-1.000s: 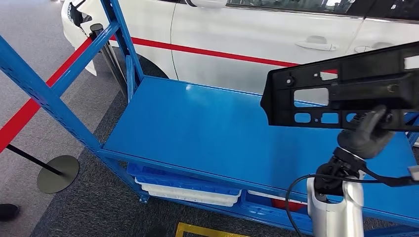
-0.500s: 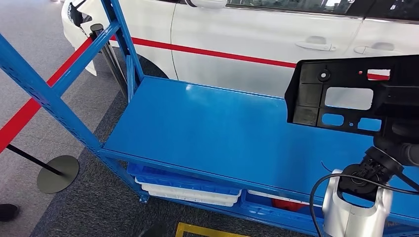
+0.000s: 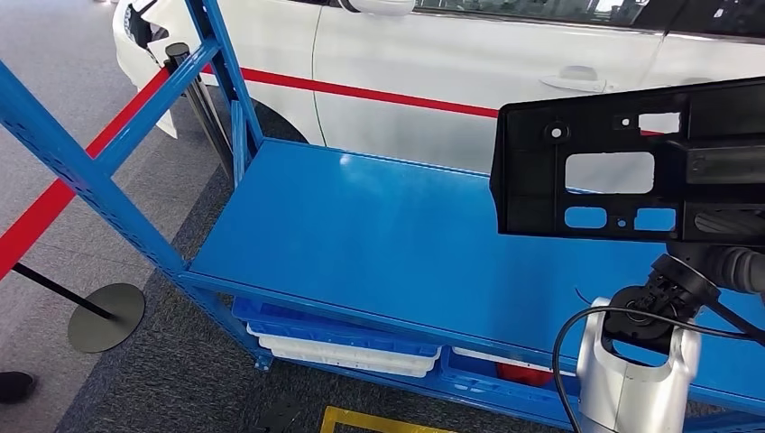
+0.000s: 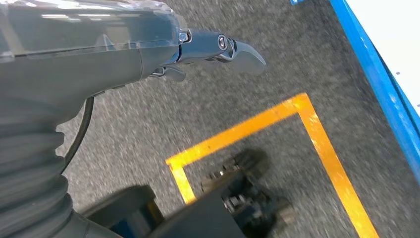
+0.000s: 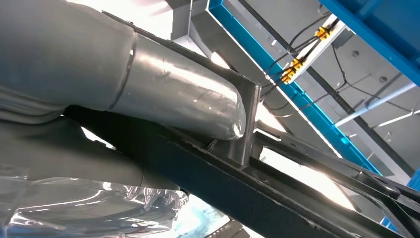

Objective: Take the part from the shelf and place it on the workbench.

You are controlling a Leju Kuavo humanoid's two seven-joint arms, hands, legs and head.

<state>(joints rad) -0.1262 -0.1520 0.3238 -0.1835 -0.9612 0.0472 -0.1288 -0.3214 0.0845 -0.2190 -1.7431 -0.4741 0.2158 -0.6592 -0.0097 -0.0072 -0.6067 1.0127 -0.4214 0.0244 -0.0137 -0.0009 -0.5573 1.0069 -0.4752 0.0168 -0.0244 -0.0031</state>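
Black fingers of the right hand (image 3: pixel 713 257) clasp the black plastic bracket part (image 3: pixel 622 171), raised above the blue shelf (image 3: pixel 361 234). Left hand (image 4: pixel 218 47) hangs near the floor, holding nothing. Pickup looks done; carrying to the workbench remains.

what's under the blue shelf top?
Under the blue shelf top sit stacked trays, a blue tray over a white tray, and something red further right. The shelf board and the right arm cover the rest.
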